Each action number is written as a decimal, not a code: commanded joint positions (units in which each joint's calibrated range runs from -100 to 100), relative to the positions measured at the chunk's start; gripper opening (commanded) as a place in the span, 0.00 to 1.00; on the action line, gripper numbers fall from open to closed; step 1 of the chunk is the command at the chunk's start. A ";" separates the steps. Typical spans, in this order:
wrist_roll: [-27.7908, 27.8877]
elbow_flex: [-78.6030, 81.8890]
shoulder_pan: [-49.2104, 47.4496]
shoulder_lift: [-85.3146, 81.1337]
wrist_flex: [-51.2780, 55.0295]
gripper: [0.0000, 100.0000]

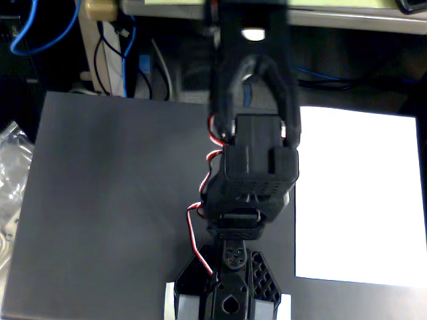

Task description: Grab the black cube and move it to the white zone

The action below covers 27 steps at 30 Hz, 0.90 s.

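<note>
Looking down in the fixed view, the black arm [257, 167] is seen running from its base at the bottom edge up the middle of the picture, over the dark grey mat [113, 200]. Red and white wires [195, 227] are looped along its left side. The white zone [360, 193] is laid flat at the right, on the mat. The tool [250, 27] is possibly the blurred dark mass at the top edge; whether it is released or clenched cannot be told. The black cube cannot be located; its place is not shown.
</note>
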 commanded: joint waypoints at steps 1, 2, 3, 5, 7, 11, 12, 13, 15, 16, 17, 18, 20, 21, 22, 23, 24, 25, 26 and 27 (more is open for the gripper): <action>-0.40 -10.59 5.19 -11.22 5.21 0.01; -0.40 -11.86 5.55 -14.25 6.92 0.01; -0.30 -13.49 6.00 -17.86 8.72 0.01; -0.09 -15.67 7.03 -24.66 10.87 0.01; 0.17 -15.67 9.09 -30.80 10.95 0.01; 0.59 -13.22 16.22 -38.10 10.95 0.01; 1.12 -12.13 17.92 -38.52 10.95 0.01; 1.69 -11.22 19.83 -38.61 10.95 0.01; 2.79 -10.86 25.13 -38.61 10.87 0.01; 3.47 -10.59 27.85 -38.61 10.87 0.01; 3.84 -10.41 30.06 -38.61 10.78 0.01; 4.00 -10.41 31.75 -38.52 10.78 0.01; 4.52 -10.41 35.28 -38.52 10.70 0.01; 4.99 -10.41 37.34 -38.52 10.70 0.01; 5.05 -10.41 39.48 -38.52 10.01 0.01; 5.10 -10.32 41.61 -38.52 8.47 0.01; 5.62 -10.32 43.01 -38.52 7.95 0.01; 5.99 -10.32 44.04 -38.52 7.95 0.01; 5.99 -10.32 45.29 -38.52 7.95 0.01; 5.99 -10.23 46.32 -38.44 7.95 0.01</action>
